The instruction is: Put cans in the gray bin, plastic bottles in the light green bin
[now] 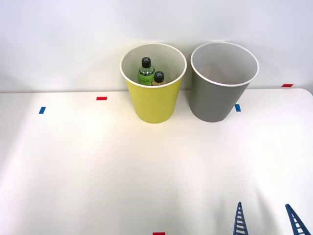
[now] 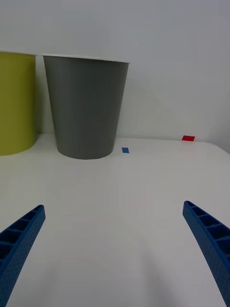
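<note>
The light green bin [image 1: 153, 100] stands at the back middle of the white table, with the gray bin [image 1: 220, 93] just to its right. Two plastic bottles stand inside the light green bin: a green one [image 1: 145, 73] and an amber one [image 1: 158, 80], both with black caps. No cans are in view, and the inside of the gray bin looks bare as far as it shows. My right gripper [image 1: 266, 215] is open at the table's front right, well short of the bins, with nothing between its fingers. In the right wrist view the gray bin [image 2: 86, 105] stands ahead of my gripper [image 2: 112, 225], and the light green bin [image 2: 17, 103] is beside it.
Small tape marks lie on the table: red ones [image 1: 101, 98] [image 1: 287, 85] [image 1: 158, 233] and blue ones [image 1: 42, 110] [image 1: 237, 107]. A pale wall rises right behind the bins. The white table [image 1: 88, 166] stretches wide in front of them.
</note>
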`<state>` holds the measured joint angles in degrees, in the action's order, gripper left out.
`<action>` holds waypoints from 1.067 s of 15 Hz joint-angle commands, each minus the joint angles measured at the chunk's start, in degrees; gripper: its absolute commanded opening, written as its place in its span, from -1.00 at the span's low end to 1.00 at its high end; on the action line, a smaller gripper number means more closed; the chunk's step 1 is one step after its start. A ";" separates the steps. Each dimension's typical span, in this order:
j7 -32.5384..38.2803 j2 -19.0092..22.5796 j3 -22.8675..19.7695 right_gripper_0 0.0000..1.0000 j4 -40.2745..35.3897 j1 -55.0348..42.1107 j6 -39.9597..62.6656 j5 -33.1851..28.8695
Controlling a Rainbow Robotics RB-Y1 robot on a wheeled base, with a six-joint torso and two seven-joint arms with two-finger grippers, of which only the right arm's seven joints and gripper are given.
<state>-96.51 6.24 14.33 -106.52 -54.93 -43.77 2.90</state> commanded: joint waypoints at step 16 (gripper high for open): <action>0.00 0.00 0.00 1.00 0.00 0.00 0.00 0.00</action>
<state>-96.51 6.24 14.33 -106.52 -54.93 -43.77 2.90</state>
